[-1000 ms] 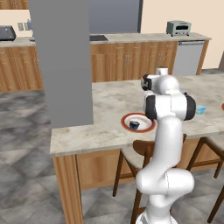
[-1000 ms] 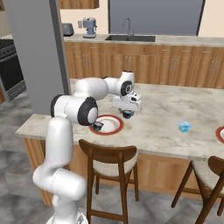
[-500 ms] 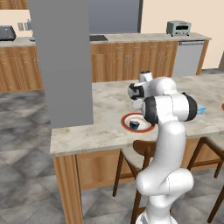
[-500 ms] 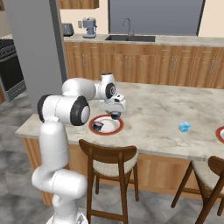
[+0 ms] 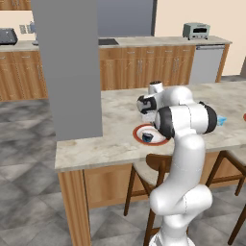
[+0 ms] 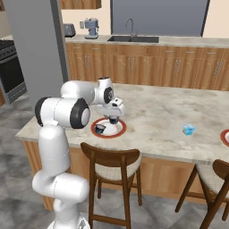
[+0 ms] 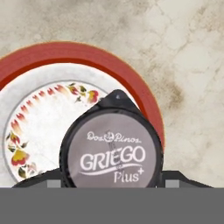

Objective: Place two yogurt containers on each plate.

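Gripper over near plate, jaws wide around a dark round yogurt cup — looks clamped on it, dark tips flanking lid in hand view. Held cup sits straight below hand, over plate's inner white area toward its red rim; lid flat, axis upright. Hangs just above plate by the look of it; contact not resolvable. Second dark cup already on same plate, beside the held one and apart from it. Light blue yogurt box well apart from that plate, toward far plate at counter end. Likely next: straight down, release; keep off neighbouring cup.
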You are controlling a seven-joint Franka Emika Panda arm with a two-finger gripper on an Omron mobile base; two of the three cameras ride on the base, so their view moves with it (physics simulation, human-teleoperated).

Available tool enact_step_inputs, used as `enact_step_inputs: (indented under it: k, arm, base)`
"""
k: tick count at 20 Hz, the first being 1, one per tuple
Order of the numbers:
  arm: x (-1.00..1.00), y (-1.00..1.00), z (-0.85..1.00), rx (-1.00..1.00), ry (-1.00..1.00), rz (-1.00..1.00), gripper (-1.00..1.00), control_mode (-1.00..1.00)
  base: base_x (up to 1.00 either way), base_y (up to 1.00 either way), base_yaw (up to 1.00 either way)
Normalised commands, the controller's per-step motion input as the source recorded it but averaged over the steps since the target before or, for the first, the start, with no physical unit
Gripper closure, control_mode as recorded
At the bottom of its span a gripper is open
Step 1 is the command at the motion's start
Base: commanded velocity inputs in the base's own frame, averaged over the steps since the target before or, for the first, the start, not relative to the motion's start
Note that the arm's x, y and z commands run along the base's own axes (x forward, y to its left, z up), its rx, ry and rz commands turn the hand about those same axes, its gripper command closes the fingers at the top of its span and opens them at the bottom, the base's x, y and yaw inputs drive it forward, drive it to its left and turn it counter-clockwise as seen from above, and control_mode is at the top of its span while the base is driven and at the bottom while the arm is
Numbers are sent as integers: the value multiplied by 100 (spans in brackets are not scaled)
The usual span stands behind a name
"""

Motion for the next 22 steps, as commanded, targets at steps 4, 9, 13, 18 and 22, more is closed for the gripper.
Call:
enact_step_inputs:
  k: [4,9,13,18,22]
  arm:
    - [0,0,-12,0,0,0,100,-100]
    - [0,0,-13,0,0,0,100,-100]
    - [0,2,-16,0,0,0,100,-100]
    - [0,1,-18,0,0,0,100,-100]
    - [0,1,-16,0,0,0,100,-100]
  base:
    - [0,0,0]
    - [0,0,0]
    - [0,0,0]
    - [0,0,0]
    - [0,0,0]
